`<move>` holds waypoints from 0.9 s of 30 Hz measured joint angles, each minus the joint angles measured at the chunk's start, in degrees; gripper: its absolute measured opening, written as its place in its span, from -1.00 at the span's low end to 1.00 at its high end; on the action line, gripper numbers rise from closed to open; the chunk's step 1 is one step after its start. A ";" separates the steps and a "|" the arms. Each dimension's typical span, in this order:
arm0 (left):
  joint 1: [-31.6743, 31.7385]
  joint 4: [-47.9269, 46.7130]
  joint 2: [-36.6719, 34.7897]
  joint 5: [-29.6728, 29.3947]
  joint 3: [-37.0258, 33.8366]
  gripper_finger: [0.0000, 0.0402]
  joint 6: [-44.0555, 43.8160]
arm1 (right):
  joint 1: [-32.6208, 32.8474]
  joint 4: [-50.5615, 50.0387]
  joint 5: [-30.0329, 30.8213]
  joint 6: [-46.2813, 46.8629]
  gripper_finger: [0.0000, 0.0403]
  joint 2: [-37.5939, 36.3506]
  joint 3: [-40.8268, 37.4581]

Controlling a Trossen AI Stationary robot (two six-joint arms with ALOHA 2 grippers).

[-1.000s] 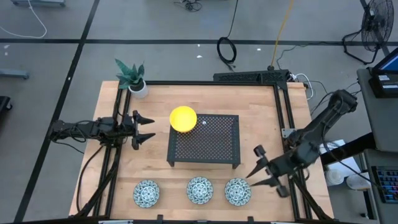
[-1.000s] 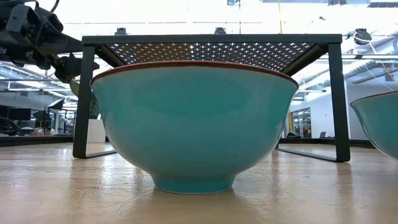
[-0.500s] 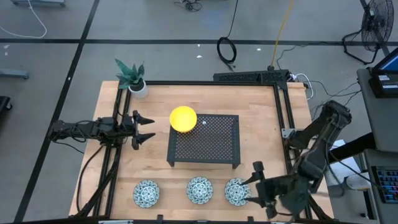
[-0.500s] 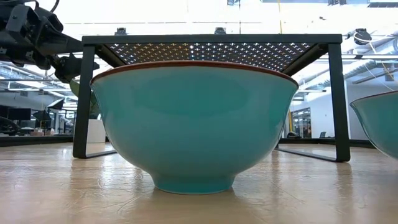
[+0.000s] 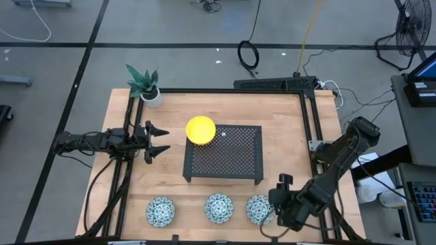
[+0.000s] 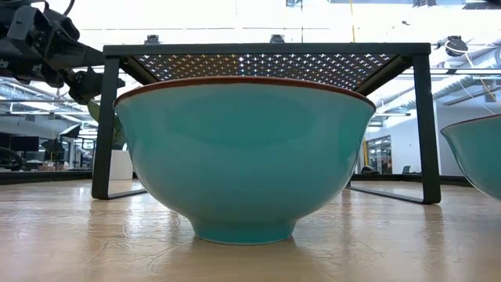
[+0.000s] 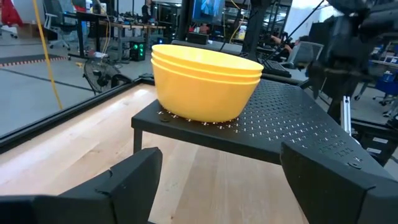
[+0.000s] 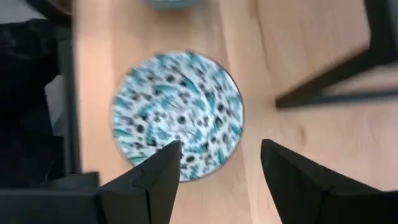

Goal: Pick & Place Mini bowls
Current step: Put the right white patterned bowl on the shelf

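Note:
A stack of yellow mini bowls stands on the far left corner of the black perforated rack. Three blue-green patterned bowls stand in a row near the table's near edge: left, middle, right. My right gripper hangs open above the right patterned bowl, pointing down, with one finger over its rim and the other over bare wood. My left gripper waits open, level, left of the rack, facing the yellow stack.
A white pot with a green plant stands at the table's far left corner. The rack's legs stand close to the right bowl. Bare wood lies between the rack and the bowl row. Black frame rails run along the table's sides.
My right gripper has come down over the right patterned bowl, and has tipped from slanting to pointing down. The bowls and my left arm have kept still.

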 joint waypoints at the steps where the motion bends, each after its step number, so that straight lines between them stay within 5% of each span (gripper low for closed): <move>1: 0.00 -0.02 0.00 0.00 0.00 0.61 0.00 | -0.52 0.30 -0.76 1.51 0.03 0.00 -1.07; 7: 0.00 -0.02 0.00 0.00 0.00 0.57 0.00 | -2.74 1.80 -2.44 7.53 0.03 -0.02 -7.35; 18: 0.00 -0.02 0.00 0.00 0.00 0.63 0.00 | -7.17 19.77 -17.60 10.34 0.03 0.00 -17.31; 27: 0.00 -0.02 0.00 0.00 0.00 0.56 0.00 | -7.79 17.55 -17.58 11.64 0.03 0.00 -17.37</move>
